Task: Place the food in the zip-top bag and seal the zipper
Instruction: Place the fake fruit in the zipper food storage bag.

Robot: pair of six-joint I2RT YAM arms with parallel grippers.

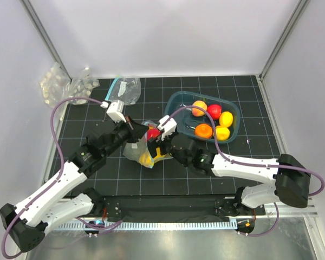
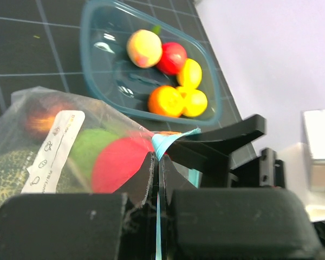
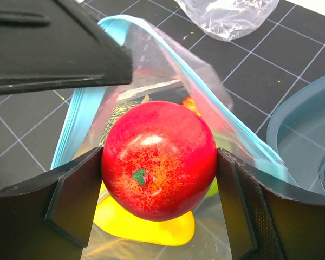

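Note:
The clear zip-top bag [image 1: 139, 150] stands mid-table with its teal zipper [image 3: 71, 125] mouth held open. My left gripper [image 1: 131, 125] is shut on the zipper edge [image 2: 163, 142]. Inside the bag show a yellow lemon [image 3: 146, 227], a green ball [image 2: 90, 149], a red ball [image 2: 116, 161] and a dull-green melon [image 2: 8, 173]. My right gripper [image 1: 159, 136] is shut on a red apple [image 3: 158, 160] and holds it just over the bag's mouth. More food lies in the teal tub [image 1: 176, 102]: a peach-coloured ball [image 1: 199, 108], a red ball [image 1: 214, 111], two lemons [image 1: 226, 118] and an orange [image 1: 203, 130].
An empty clear bag [image 1: 127, 89] lies at the back of the mat. Clear packs of white lumps [image 1: 57, 82] sit at the back left by the wall. The teal tub is right of the bag, close to my right arm.

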